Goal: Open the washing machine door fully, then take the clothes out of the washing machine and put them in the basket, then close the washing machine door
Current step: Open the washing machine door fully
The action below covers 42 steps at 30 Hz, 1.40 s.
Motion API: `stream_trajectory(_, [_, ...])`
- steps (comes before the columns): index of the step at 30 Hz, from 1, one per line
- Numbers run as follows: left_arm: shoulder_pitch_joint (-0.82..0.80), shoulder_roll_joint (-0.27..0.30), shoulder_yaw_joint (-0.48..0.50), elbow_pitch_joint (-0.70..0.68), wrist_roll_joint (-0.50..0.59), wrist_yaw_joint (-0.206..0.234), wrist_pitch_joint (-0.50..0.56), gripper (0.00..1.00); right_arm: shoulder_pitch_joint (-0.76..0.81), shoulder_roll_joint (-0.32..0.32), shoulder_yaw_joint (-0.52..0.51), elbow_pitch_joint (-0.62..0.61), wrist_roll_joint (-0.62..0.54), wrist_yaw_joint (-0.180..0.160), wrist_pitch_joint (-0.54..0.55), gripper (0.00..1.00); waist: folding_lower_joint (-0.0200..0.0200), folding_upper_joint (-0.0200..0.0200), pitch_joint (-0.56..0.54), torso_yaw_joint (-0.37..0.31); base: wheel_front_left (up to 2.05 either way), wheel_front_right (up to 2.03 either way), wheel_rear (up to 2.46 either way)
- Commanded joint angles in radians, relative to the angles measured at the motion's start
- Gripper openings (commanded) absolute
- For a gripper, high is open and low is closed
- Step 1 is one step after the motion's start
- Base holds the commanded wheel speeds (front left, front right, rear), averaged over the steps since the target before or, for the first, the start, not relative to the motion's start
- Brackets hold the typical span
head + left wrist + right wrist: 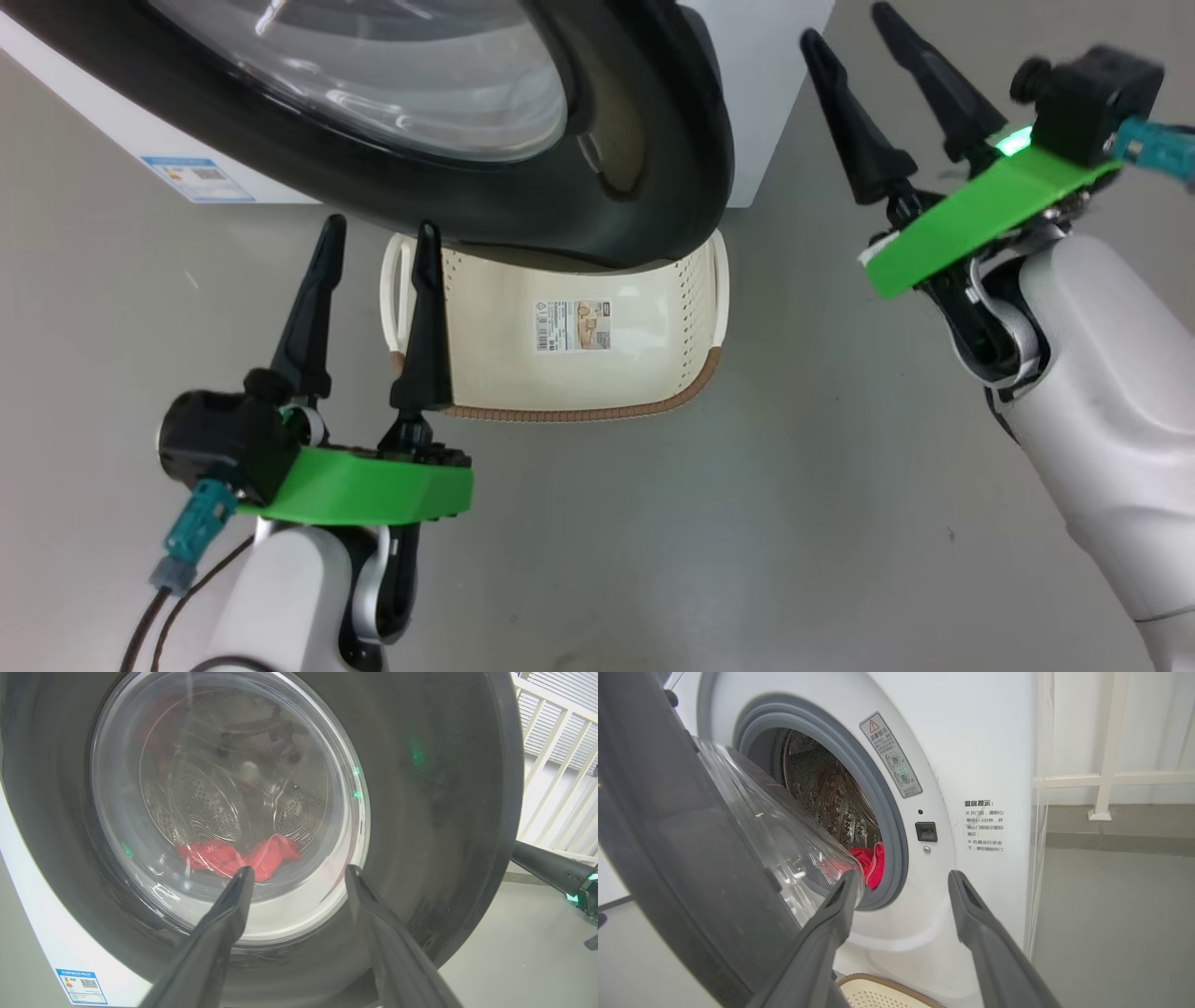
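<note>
basket [485,359] beneath door [653,140], head view

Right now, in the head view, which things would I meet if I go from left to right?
blue label → left gripper → basket → right gripper. I leave out the door, because it stretches across several of these.

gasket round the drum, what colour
The gasket is grey-blue, best seen in the right wrist view.

Laundry area: white washing machine [980,742], basket [504,373]
</note>
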Motion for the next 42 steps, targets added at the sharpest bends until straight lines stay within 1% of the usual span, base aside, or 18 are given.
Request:
stream_trajectory(1, [0.015, 0.018, 0.036, -0.032, -0.002, 0.001, -0.005, 1.00, 0.036, 0.015, -0.017, 0.005, -0.088, 0.005, -0.049, 1.00, -0.0001, 0.0000, -0.005, -0.005, 0.00, 0.00, 0.00])
stream_trajectory(4, [0.020, 0.018, 0.037, -0.027, 0.021, -0.001, -0.005, 1.00, 0.058, 0.049, -0.097, 0.033, -0.252, 0.005, -0.092, 1.00, -0.0001, 0.0000, -0.010, -0.009, 0.00, 0.00, 0.00])
stream_trajectory(7, [0.024, 0.018, 0.039, -0.028, 0.028, -0.003, -0.005, 1.00, 0.098, 0.102, -0.194, 0.011, -0.388, 0.005, -0.104, 1.00, -0.0001, 0.0000, -0.011, -0.010, 0.00, 0.00, 0.00])
stream_trajectory(10, [0.025, 0.018, 0.040, -0.030, 0.036, -0.006, -0.005, 1.00, 0.151, 0.144, -0.269, -0.044, -0.485, 0.005, -0.106, 1.00, -0.0001, 0.0000, -0.009, -0.008, 0.00, 0.00, 0.00])
stream_trajectory(11, [0.025, 0.018, 0.041, -0.030, 0.039, -0.007, -0.005, 1.00, 0.171, 0.156, -0.291, -0.069, -0.507, 0.005, -0.106, 1.00, -0.0001, 0.0000, -0.008, -0.007, 0.00, 0.00, 0.00])
stream_trajectory(12, [0.025, 0.018, 0.041, -0.030, 0.039, -0.007, -0.005, 1.00, 0.171, 0.156, -0.291, -0.069, -0.507, 0.005, -0.106, 1.00, -0.0001, 0.0000, -0.008, -0.007, 0.00, 0.00, 0.00])
stream_trajectory(13, [0.025, 0.018, 0.044, -0.030, 0.043, -0.008, -0.005, 1.00, 0.210, 0.175, -0.325, -0.115, -0.539, 0.005, -0.107, 1.00, -0.0001, 0.0000, -0.006, -0.007, 0.00, 0.00, 0.00])
stream_trajectory(14, [0.025, 0.018, 0.044, -0.030, 0.043, -0.008, -0.005, 1.00, 0.210, 0.175, -0.325, -0.115, -0.539, 0.005, -0.107, 1.00, -0.0001, 0.0000, -0.006, -0.007, 0.00, 0.00, 0.00])
stream_trajectory(18, [0.026, 0.018, 0.051, -0.031, 0.046, -0.008, -0.005, 1.00, 0.276, 0.193, -0.363, -0.204, -0.594, 0.005, -0.107, 1.00, -0.0001, 0.0000, -0.003, -0.008, 0.00, 0.00, 0.00])
stream_trajectory(23, [0.028, 0.018, 0.058, -0.033, 0.050, -0.008, -0.005, 1.00, 0.351, 0.200, -0.373, -0.289, -0.631, 0.005, -0.107, 1.00, -0.0001, 0.0000, -0.003, -0.011, 0.00, 0.00, 0.00])
stream_trajectory(42, [0.058, 0.018, 0.072, -0.049, 0.048, 0.004, -0.005, 1.00, 0.528, 0.201, -0.368, -0.440, -0.567, 0.005, -0.107, 1.00, -0.0001, 0.0000, -0.015, -0.023, 0.00, 0.00, 0.00])
